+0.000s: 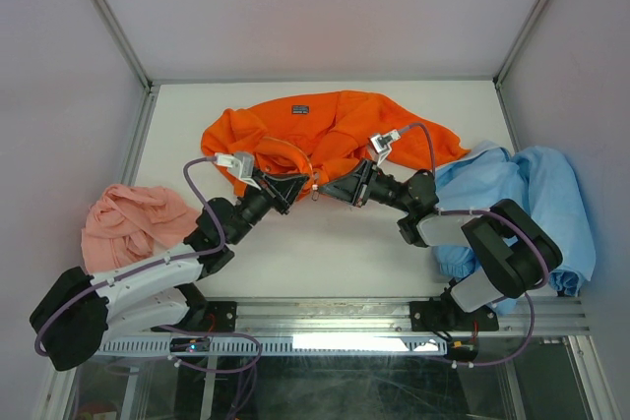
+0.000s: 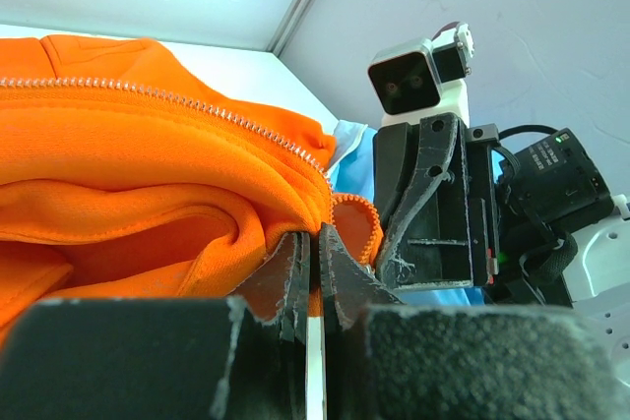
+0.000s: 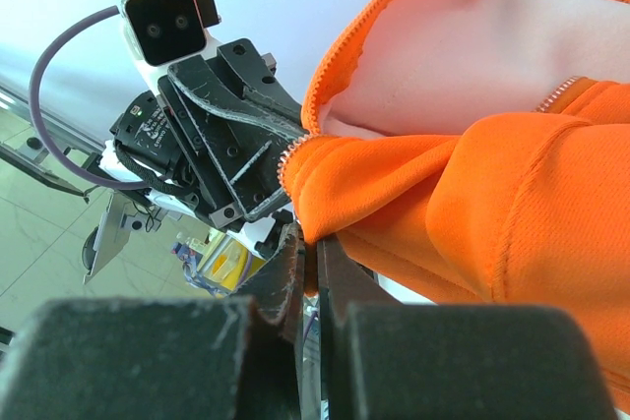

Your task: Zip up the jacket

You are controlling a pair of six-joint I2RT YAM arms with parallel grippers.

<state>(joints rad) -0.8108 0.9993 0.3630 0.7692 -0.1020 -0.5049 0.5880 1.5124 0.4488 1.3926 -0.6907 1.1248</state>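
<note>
Jacket (image 1: 325,130): bright orange, bunched up at far centre of the table, spreading right. Small dark label (image 1: 299,110) on its far part, facing up. Zipper (image 2: 197,105) has metal teeth and is undone, with the front edges apart and pale lining showing. Near edge drawn to a point.

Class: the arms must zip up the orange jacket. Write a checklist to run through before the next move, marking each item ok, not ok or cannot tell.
1. The left claw is shut on the lower edge of the jacket: ok.
2. The right claw is shut on the edge facing it: ok.
3. The zipper teeth lie exposed, not buried in folds: ok.
4. Position of the slider is known: cannot tell.
5. The light blue garment and the pink cloth are clear of both claws: ok.
</note>
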